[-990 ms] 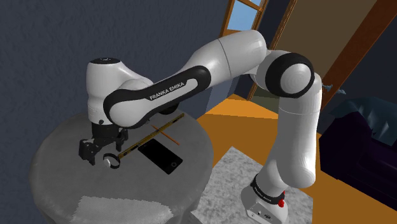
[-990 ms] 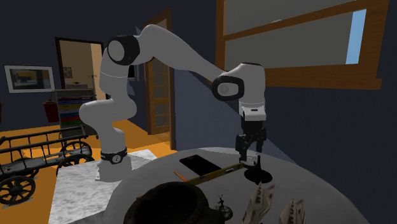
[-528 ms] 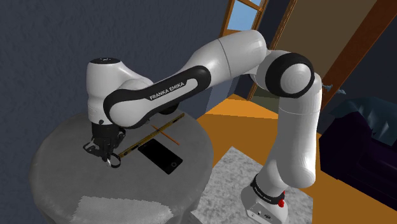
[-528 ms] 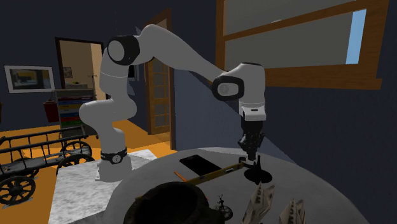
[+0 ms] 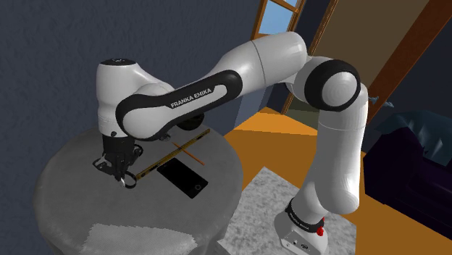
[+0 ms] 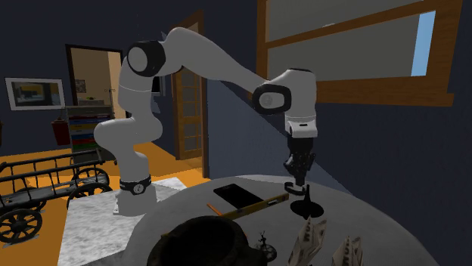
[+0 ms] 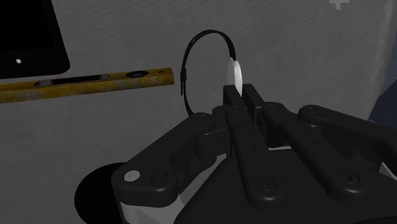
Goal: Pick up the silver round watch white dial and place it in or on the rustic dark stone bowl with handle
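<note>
Arm's come up a touch since a second ago, and the black two-finger claw [image 7: 240, 94], which was spread wide back then, is now pinched on the round white-dial watch [image 7: 236, 71]. Its thin black strap loops out past the fingertips. So the grab looks done, though I can't tell if it's clear of the grey round tabletop [image 5: 65, 195] yet. What's left is carrying it to the dark rough stone bowl with handle [image 6: 204, 236], well apart from the claw, and dropping it in.

White-dialled round watch [image 7: 235, 73] with black strap loop, clasped edge-on in the end effector [image 7: 240, 95]; dark bowl [image 6: 203, 238] well apart.
</note>
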